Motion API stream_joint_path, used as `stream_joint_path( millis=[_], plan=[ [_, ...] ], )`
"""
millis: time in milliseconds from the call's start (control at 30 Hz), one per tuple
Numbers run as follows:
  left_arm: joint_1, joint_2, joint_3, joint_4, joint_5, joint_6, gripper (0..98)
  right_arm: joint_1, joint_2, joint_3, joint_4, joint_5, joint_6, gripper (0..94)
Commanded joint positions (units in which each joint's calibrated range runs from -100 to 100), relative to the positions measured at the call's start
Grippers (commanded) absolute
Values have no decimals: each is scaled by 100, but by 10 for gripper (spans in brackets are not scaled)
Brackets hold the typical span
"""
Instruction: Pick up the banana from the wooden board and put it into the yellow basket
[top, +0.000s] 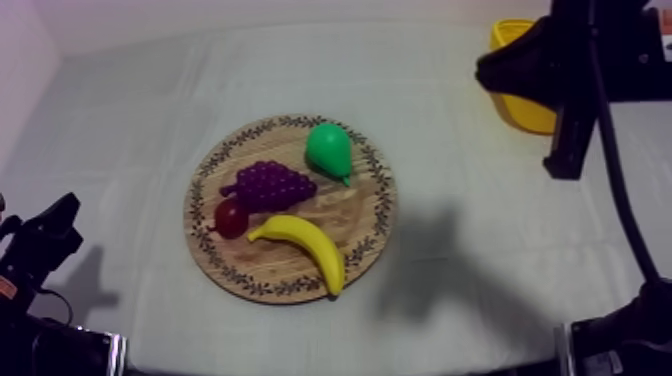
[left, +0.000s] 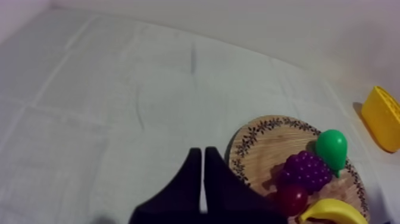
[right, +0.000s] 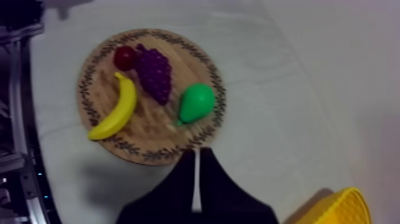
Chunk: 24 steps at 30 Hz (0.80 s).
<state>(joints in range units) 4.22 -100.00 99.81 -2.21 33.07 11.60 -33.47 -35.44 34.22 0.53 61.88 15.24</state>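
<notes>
**Top view: banana waits on the board, both end effectors closed and empty**

At the left, the left end effector (left: 199, 156) rests low beside the table (top: 130, 120). In its own wrist view the fingers lie together as a narrow wedge, holding nothing, and I would leave it parked there.

In the middle sits the wooden board (top: 215, 180). The small red fruit (top: 231, 217) is at its left, with the grapes (top: 270, 183) just behind it. The banana (top: 310, 248) curves along the near side, one tip just beside the red fruit and the other reaching the patterned rim. The pear (top: 329, 150) lies farther back, apart from the banana.

At the right, the yellow basket (top: 525, 115) stands at the far corner, well apart from the board. The right end effector (right: 195, 156) hangs high between the two, fingers pressed shut on nothing.

The step in hand looks like the reach for the banana, and the right arm seems better placed for it.
- Open the fingers before descending.
- Turn the wrist so the fingers straddle the banana across its width.
- Aim for the thick middle or the rim-side half, away from the red fruit and grapes.
- Come straight down so neither finger nudges the neighbours, then close firmly, since the smooth curved skin may slip or roll.
</notes>
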Motion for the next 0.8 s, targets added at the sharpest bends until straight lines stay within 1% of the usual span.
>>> stream_joint_path(
  millis=[0,167,300,533,767],
  plan=[
    [1,0,-3,-1,-1,2,1,-436,107,-49,85,141,-259,4],
    [1,0,-3,-1,-1,0,1,-1001,439,-194,255,404,-693,9],
    [1,0,-3,-1,-1,0,1,-1271,763,-298,350,468,-1015,12],
    [1,0,-3,-1,-1,0,1,-1384,1563,-520,277,425,-1265,20],
    [1,0,-3,-1,-1,0,1,-1549,2347,-508,514,91,-1756,26]
  ],
)
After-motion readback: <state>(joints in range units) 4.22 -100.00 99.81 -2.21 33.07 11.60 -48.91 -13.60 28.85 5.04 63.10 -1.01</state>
